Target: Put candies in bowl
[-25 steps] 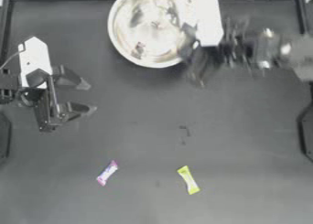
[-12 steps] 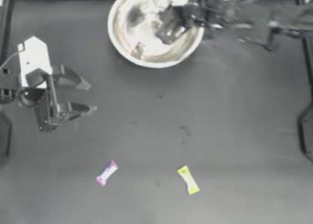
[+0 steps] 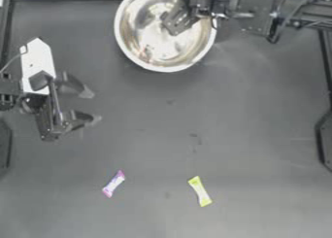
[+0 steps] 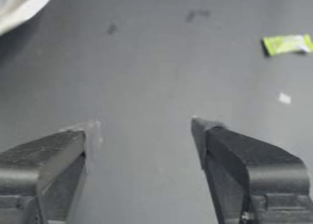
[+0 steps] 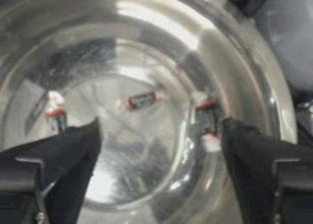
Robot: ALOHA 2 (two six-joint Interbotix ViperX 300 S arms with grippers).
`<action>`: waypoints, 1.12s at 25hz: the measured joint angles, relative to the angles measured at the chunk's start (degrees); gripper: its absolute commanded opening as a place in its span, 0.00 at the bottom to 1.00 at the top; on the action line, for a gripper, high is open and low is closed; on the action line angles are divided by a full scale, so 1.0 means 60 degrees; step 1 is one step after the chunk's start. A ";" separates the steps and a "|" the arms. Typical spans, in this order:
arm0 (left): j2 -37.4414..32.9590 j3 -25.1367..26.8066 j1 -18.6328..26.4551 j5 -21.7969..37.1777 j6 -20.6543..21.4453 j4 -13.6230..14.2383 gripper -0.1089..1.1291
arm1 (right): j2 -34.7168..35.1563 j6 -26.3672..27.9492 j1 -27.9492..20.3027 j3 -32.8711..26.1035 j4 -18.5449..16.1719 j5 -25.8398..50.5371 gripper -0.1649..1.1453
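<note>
The dark table point(image 3: 259, 110) carries the shiny bowl point(image 3: 139, 57) at twelve o'clock. The right gripper point(image 3: 178, 19) hangs over the bowl's inside, jaws spread wide and empty. Below it, white red-marked candies point(image 5: 140, 100) lie in the bowl. The left gripper point(image 3: 81, 106) sits at nine o'clock, jaws wide apart, holding nothing. At six o'clock lie the yellow-green candy point(image 3: 200, 191) and, well apart toward seven, the pink-purple candy point(image 3: 113, 183).
</note>
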 measured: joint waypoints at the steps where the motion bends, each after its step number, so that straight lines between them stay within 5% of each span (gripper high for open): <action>1: 0.0015 -0.0029 0.0000 0.0190 -0.0103 -0.0059 0.85 | -0.0176 0.0000 0.0059 0.0044 0.0029 0.0029 0.87; 16: 0.0498 -0.0571 -0.0923 0.1216 -0.2021 0.0498 0.85 | -0.3970 0.0381 0.2520 0.2827 0.0747 0.0366 0.87; 21: 0.1040 -0.0996 -0.1421 0.1802 -0.3149 0.1333 0.85 | -0.5303 0.0439 0.3486 0.3999 0.0791 -0.0249 0.87; 28: 0.1699 -0.1523 -0.2563 0.2739 -0.5610 0.3179 0.85 | -0.6577 0.0571 0.4131 0.5303 0.1377 -0.0718 0.87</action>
